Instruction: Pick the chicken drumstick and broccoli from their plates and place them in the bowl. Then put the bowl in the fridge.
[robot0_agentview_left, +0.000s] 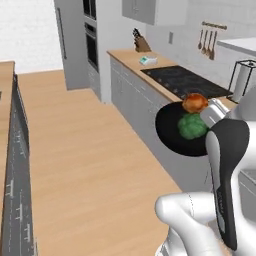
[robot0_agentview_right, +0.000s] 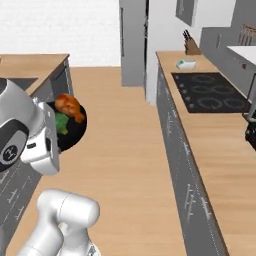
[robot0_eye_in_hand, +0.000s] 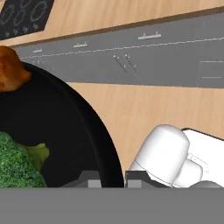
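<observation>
**Bowl carried in the air, both foods inside**

While the arm holds it clear of any counter, the black bowl (robot0_agentview_left: 172, 131) hangs over the wooden floor (robot0_agentview_left: 85, 150) with its rim pinched between the two fingers of the gripper (robot0_eye_in_hand: 113, 178); the jaws are pressed almost together on that thin edge, one tip inside the rim and one outside, as the hand view shows at about 6 o'clock.

Inside the bowl lie the chicken drumstick (robot0_agentview_left: 194, 103) and the broccoli (robot0_agentview_left: 192, 126). From the left base camera the drumstick sits at 1 o'clock in the bowl and the broccoli just below it, near the centre (the two look to be touching). From the right base camera the drumstick rests at 12 o'clock and the green floret at 9 o'clock, partly behind the arm.

Beyond the bowl, toward 12 o'clock in the left base view, a grey counter run carries a black cooktop (robot0_agentview_left: 184, 82). The tall grey fridge (robot0_agentview_left: 72, 42) stands far off at 11 o'clock, its door closed, well apart from the bowl.
</observation>
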